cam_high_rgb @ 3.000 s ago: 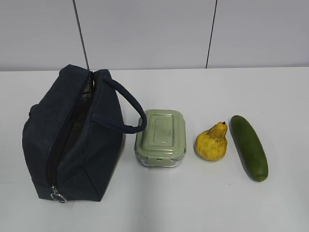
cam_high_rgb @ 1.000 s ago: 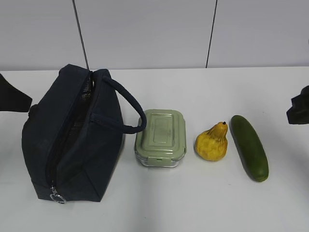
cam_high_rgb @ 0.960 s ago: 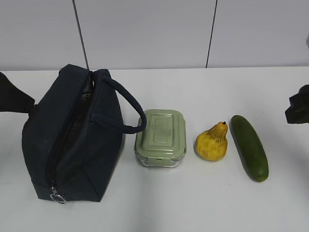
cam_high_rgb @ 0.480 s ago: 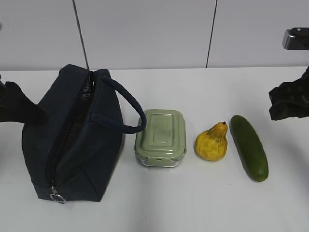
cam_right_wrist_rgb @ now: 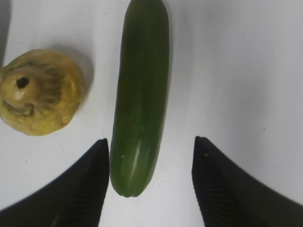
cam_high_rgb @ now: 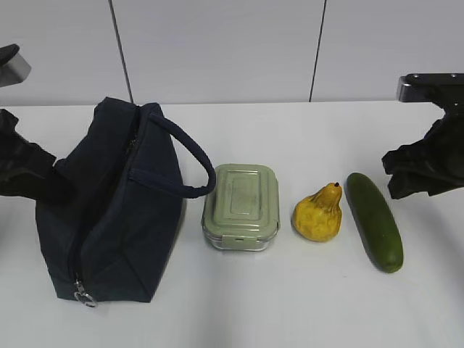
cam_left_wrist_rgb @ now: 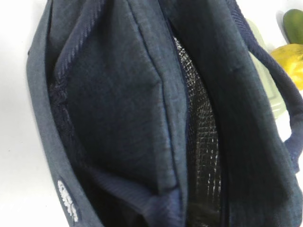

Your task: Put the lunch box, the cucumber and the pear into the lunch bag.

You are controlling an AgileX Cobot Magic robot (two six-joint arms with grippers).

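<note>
Right gripper (cam_right_wrist_rgb: 147,182) — jaws spread wide, nothing held, poised above the cucumber (cam_right_wrist_rgb: 141,97), which lies flat on the white table (cam_right_wrist_rgb: 246,71). Pear (cam_right_wrist_rgb: 40,92) just beside the cucumber, stem end up, not touching it.

Left gripper (cam_high_rgb: 29,174) — pressed against the left flank of the lunch bag (cam_high_rgb: 109,210); its fingertips are hidden there, so whether they pinch the fabric cannot be told. Bag upright, mouth partly agape; silver mesh-patterned lining (cam_left_wrist_rgb: 201,142) visible inside, ring pull (cam_high_rgb: 85,297) at the near corner, loop handle (cam_high_rgb: 185,163) arching toward the lunch box.

Lunch box (cam_high_rgb: 241,206) — lid on, between bag and pear, outside the bag.
</note>
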